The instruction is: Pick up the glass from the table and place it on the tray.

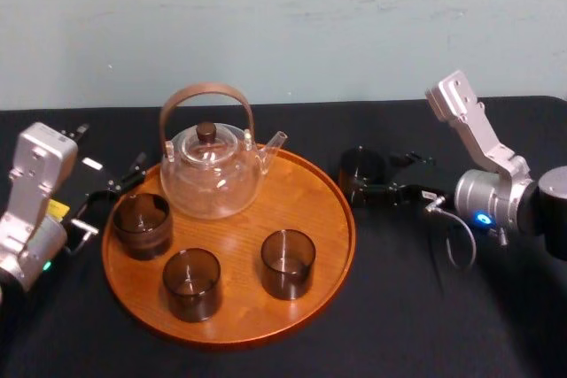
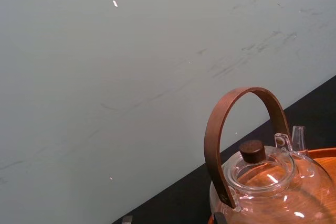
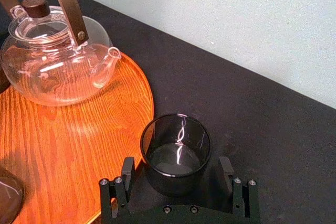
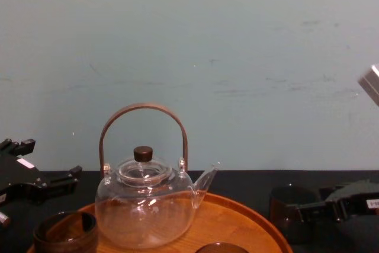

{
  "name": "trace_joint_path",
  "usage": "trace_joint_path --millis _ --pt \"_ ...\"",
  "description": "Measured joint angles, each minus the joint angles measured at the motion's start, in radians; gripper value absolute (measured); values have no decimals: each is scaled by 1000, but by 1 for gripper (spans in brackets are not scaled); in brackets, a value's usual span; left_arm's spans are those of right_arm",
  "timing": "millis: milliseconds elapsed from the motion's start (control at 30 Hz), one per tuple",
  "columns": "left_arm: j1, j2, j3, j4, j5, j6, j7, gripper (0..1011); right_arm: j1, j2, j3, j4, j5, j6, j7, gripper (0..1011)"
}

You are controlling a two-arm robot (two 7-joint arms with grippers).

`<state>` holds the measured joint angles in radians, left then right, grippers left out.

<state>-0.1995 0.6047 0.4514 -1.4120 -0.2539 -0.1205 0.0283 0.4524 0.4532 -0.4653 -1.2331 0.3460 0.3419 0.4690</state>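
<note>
Straddling glass (image 3: 176, 150) | right gripper (image 3: 177, 165) fingers (image 3: 127, 171) spread, seemingly not touching | glass beside tray (image 3: 63, 140) | left gripper (image 4: 50, 161) by tray, fingers apart

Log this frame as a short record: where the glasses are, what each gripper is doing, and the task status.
tray: round, wooden, carries the teapot and three dark glasses
target glass: upright on the black table, just right of the tray
right gripper: open, one finger on each side of the target glass, gaps visible
left gripper: open, by the tray's left edge, holding nothing
status: glass not yet lifted
</note>
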Motion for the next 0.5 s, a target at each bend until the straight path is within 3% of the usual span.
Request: trace_joint_path --millis 500 --pt "0 0 0 0 0 0 0 1001 42 -39 -12 57 -25 -3 11 1002"
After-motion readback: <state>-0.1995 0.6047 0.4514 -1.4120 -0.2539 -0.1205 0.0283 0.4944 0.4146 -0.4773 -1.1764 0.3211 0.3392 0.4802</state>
